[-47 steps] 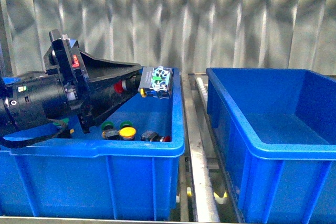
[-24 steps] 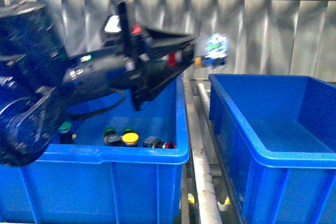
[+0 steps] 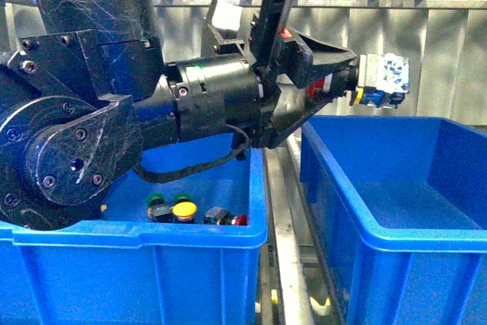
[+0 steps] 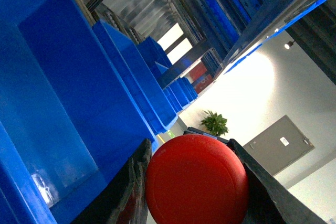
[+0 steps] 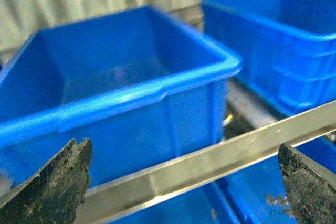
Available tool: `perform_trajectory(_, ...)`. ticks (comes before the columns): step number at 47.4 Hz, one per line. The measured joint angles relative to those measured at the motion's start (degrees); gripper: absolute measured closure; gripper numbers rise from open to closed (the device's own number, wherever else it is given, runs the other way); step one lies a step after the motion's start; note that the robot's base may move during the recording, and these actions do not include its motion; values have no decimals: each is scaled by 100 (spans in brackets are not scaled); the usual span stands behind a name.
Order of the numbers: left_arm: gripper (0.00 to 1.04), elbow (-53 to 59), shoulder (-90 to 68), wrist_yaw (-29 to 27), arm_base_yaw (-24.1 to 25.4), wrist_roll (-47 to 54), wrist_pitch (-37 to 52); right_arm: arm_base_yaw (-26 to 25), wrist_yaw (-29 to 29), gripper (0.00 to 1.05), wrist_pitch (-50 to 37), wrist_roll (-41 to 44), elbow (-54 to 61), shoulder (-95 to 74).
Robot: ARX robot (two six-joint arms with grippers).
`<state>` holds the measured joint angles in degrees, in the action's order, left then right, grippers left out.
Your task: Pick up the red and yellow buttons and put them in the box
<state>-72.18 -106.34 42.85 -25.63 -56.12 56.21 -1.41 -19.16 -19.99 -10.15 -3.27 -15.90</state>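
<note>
The red button is clamped in the left pincer above the box; its domed cap is shown only from the left wrist. The right pincer, seen only from its own wrist, is spread apart, empty. Half a second ago the button was held over the box's left rim. Left of the box, one yellow cap, one red cap and two green caps are counted in a crate.

The left pincer (red button gripped) has swung up over the box.
</note>
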Motion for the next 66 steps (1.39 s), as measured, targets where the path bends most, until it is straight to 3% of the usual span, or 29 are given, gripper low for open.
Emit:
perform_trajectory(2,71,59,50,-35,-33,98,-37,-271,96,3,-835,-76,-273,-758)
perform_trajectory(5,71,173,136,-94,-116,254,-114,-664,754,3,-2109,-179,-1016,-2105)
perform_trajectory(7,71,247,170,-114,-153,326,-131,-927,1213,3,-2155,-634,-1711,-2804)
perform_trajectory(11,71,317,234,-223,-179,433,-199,-1134,1294,3,-1582,-2328,-2736,-3711)
perform_trajectory(16,71,319,286,-348,-225,535,-216,-520,964,3,-1145,-4778,-3434,-4382)
perform_trajectory(23,71,291,341,-238,-400,632,-304,848,704,3,-901,-6826,-3945,-4835)
perform_trajectory(28,71,162,358,-210,-385,732,-415,1517,448,3,-815,-7237,-4155,-4927)
perform_trajectory(38,71,-103,350,-68,-380,780,-450,2013,267,3,-699,-7414,-4242,-4966)
perform_trajectory(66,71,-535,-354,11,-511,673,-361,2472,68,3,-656,-7420,-4664,-5351)
